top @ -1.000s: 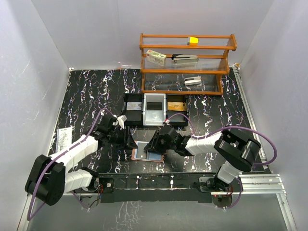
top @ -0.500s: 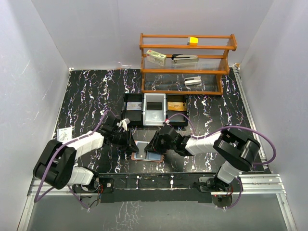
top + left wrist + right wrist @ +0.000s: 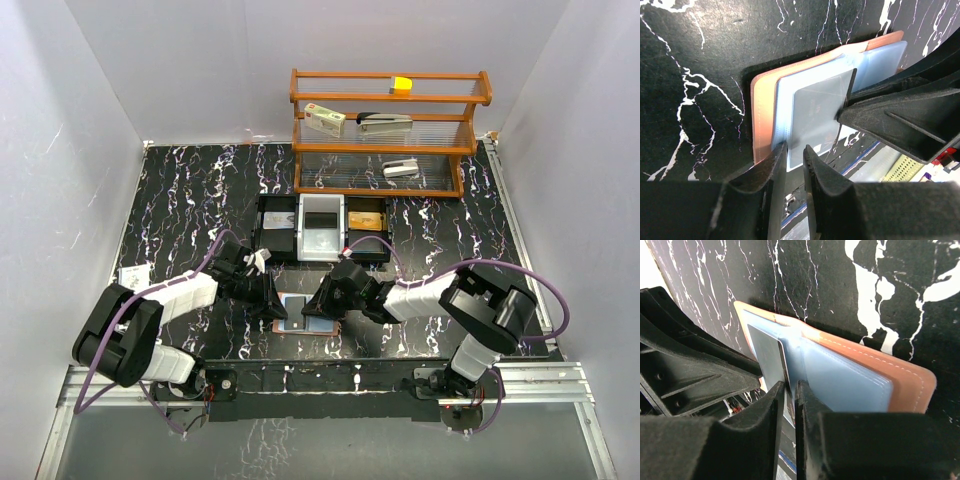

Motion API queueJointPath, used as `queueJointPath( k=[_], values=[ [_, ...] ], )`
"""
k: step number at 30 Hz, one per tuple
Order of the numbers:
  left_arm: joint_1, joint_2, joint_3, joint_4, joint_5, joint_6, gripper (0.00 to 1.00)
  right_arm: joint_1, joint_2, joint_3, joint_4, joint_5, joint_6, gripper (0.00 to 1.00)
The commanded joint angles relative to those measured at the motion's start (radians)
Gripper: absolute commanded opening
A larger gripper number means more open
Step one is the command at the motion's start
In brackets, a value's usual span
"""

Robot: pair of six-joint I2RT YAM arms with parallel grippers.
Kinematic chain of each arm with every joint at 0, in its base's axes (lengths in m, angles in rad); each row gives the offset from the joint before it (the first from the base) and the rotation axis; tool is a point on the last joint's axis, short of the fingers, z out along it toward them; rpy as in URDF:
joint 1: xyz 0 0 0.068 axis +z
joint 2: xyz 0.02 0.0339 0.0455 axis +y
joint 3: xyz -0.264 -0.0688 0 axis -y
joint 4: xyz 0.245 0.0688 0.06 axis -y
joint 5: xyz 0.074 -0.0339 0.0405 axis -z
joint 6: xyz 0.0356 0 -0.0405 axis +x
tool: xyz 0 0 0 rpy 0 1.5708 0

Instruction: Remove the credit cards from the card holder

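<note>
1. The small flat salmon-brown folding card holder (image 3: 300, 318) lies open, pale blue-grey pockets facing up, at the 6 o'clock part of the black white-veined tabletop (image 3: 180, 200).
2. The left end effector (image 3: 794, 152) sits at the card holder's 9 o'clock. Its jaws are almost closed, gripping nothing.
3. The right end effector (image 3: 790, 387) sits at the card holder's 3 o'clock. Its jaws stand a thin gap apart, apparently pinching the edge of a flat grey card (image 3: 767, 355). Whether a pocket layer is also caught cannot be told.
4. The grey card lies mostly over the pocket.
</note>
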Motion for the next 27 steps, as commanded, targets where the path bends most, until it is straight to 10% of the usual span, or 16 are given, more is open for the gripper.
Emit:
queueJointPath(
  k=[1,27],
  values=[
    [-0.004,0.014,-0.006,-0.055,-0.014,0.028,0.19,0.007,0.027,0.011,0.049,-0.005,-0.002,0.10],
    [-0.004,0.012,0.017,-0.085,-0.047,0.043,0.14,-0.103,-0.018,-0.044,0.026,-0.177,-0.127,0.04]
  ],
)
